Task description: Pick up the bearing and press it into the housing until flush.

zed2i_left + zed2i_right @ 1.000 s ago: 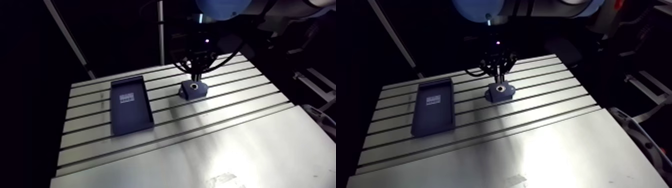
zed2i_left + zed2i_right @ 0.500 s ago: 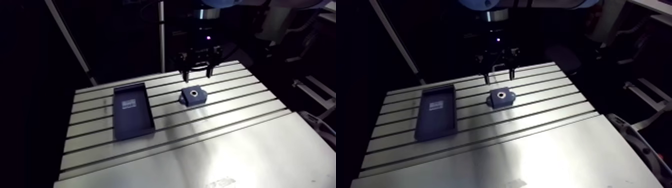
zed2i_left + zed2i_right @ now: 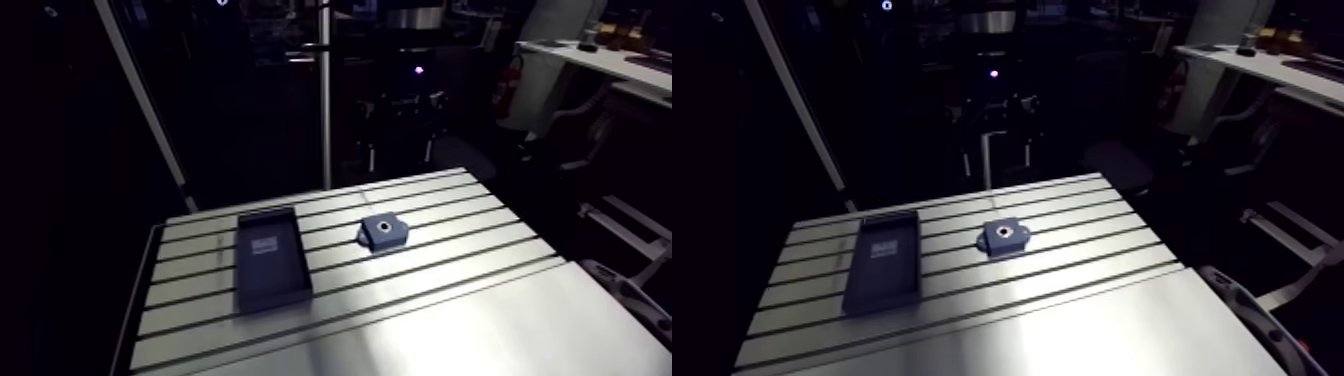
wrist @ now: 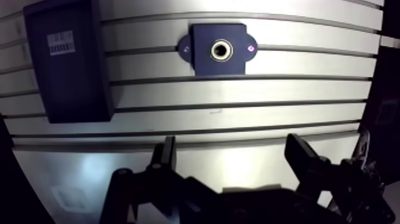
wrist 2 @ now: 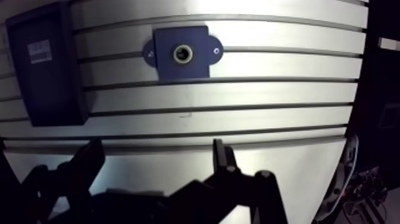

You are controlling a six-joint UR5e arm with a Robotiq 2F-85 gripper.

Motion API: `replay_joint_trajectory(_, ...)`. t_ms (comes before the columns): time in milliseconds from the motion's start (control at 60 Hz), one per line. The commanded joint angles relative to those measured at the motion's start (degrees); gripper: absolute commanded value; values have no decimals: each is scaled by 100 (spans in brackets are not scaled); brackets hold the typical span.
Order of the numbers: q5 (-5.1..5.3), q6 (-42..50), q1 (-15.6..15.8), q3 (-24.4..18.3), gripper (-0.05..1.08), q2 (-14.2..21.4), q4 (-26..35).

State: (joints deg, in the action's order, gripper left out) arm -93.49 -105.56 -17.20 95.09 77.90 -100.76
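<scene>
Arm view: the housing [image 3: 384,232] sits mid-frame, and the gripper [image 3: 400,148] hangs at upper centre, well clear of it. Wrist view: jaws spread wide, holding nothing. The bearing [image 4: 221,49] shows as a ring in the housing's bore, straight ahead of the gripper and well apart.

Nothing I see here can actually be read. The only marking is a small white label [image 4: 60,43] on the floor of the dark tray [image 4: 74,89], which sits on the counter [image 4: 238,95] well apart from the housing [image 4: 201,50]. The label carries dark barcode-like bars and lines of print too small to make out.
</scene>
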Motion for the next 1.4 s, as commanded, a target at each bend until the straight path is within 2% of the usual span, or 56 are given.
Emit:
replay_joint_trajectory(17, 75, 13, 24, -54, 0, 319, 348)
replay_joint_trajectory(33, 132, 13, 54, -64, 0, 363, 418)
replay_joint_trajectory(50, 132, 13, 54, -64, 0, 363, 418)
replay_joint_trajectory(67, 193, 21, 103, -88, 0, 399, 473)
replay_joint_trajectory(83, 193, 21, 103, -88, 0, 399, 473)
replay_joint_trajectory(117, 278, 52, 208, -180, 0, 454, 603)
replay_joint_trajectory(367, 258, 438, 563, -634, 0, 476, 962)
replay_joint_trajectory(533, 239, 650, 849, -1090, 0, 467, 1154)
replay_joint_trajectory(683, 271, 791, 1030, -1404, 0, 452, 1391)
replay_joint_trajectory(783, 292, 896, 1157, -1404, 0, 441, 1432)
replay_joint_trajectory(900, 241, 918, 1348, -1342, 0, 449, 1415)
replay_joint_trajectory(1150, 204, 937, 1376, -1295, 0, 492, 1406)
replay_joint_trajectory(1400, 230, 937, 1402, -1255, 1, 569, 1432)
